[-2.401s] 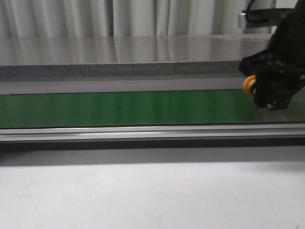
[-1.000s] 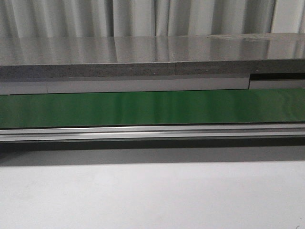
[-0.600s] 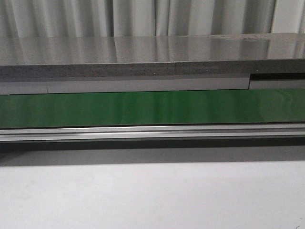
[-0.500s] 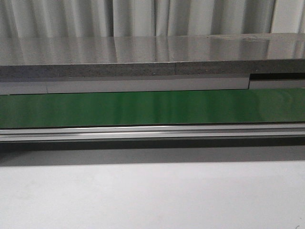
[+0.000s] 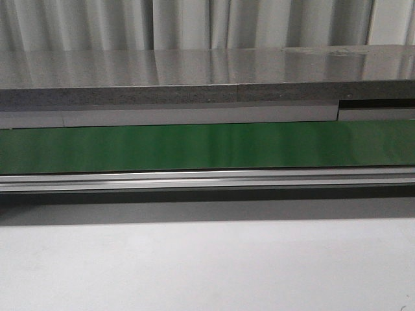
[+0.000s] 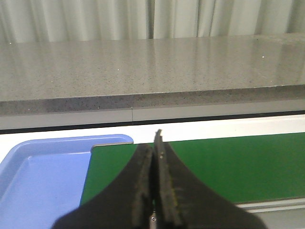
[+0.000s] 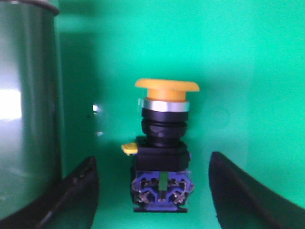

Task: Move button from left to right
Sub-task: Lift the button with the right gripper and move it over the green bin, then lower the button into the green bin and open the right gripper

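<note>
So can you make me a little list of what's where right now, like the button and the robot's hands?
button: lying on a bright green surface, yellow cap, black body
right gripper: open, fingers on either side of the button, not touching
left gripper: shut, empty
blue tray: beside the green belt
front view: no arm or button visible

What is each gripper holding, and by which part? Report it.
Nothing is held. The right gripper is open, its fingers standing clear on either side of the push button lying on green. The left gripper is shut on nothing.
</note>
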Tool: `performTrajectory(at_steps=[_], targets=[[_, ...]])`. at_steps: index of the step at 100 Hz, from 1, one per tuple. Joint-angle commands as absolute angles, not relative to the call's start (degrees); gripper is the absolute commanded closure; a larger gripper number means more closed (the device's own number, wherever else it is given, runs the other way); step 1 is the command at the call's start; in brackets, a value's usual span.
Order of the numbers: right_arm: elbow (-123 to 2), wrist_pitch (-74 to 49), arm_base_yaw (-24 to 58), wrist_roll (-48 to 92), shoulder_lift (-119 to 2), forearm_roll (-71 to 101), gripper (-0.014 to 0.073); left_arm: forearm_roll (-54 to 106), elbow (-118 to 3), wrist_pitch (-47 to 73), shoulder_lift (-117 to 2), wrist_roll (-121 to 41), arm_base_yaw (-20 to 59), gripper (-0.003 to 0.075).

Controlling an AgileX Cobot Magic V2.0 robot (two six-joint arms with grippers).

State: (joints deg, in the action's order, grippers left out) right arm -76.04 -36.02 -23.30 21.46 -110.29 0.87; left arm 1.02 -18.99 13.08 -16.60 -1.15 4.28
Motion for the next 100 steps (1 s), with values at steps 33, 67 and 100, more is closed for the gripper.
performTrajectory(at_steps=[33,67,100], targets=[[-77.70,-32.07,-22.12,21.42,-101.34,8.06,0.0083,1.10,-20.60,8.39,-16.90,-1.00,4.89,0.0740],[-77.64,-30.70,-13.97,21.42,-94.38,14.25,0.0083,1.10,-20.60,8.39,-16.90,-1.00,4.89,0.0740],[-69.31,-22.03,-5.08,21.42,-85.73,17.97,0.0085,1.10,-20.60,8.39,-16.90,-1.00,4.89,0.0740]])
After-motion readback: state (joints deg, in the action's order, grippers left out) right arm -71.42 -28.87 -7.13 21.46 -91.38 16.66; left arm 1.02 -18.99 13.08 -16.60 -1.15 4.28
